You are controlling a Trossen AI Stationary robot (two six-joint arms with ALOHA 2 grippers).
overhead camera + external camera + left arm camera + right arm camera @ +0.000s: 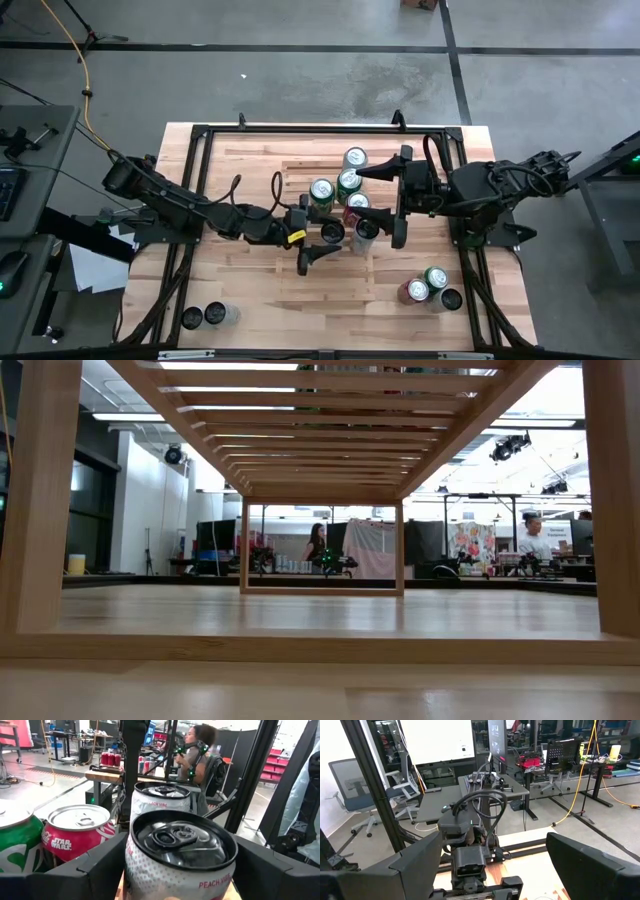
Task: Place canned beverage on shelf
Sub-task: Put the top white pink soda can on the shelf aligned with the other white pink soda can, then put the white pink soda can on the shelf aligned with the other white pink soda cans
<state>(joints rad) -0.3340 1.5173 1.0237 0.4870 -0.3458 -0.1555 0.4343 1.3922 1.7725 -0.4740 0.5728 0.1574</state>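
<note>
Two black jointed arms (190, 205), looped black cables at the wrists, yellow tag near left gripper (318, 232), blocky matte-black fingers (95, 870), right gripper (400, 195) likewise black

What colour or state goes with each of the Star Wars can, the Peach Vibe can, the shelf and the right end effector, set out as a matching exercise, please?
Things:
1. Star Wars can
2. Peach Vibe can
3. shelf
4. right end effector

Colours or states:
A. pale wood
B. red
C. white with a black lid
D. open, holding nothing

Pairs: 1-B, 2-C, 3-A, 4-D
</note>
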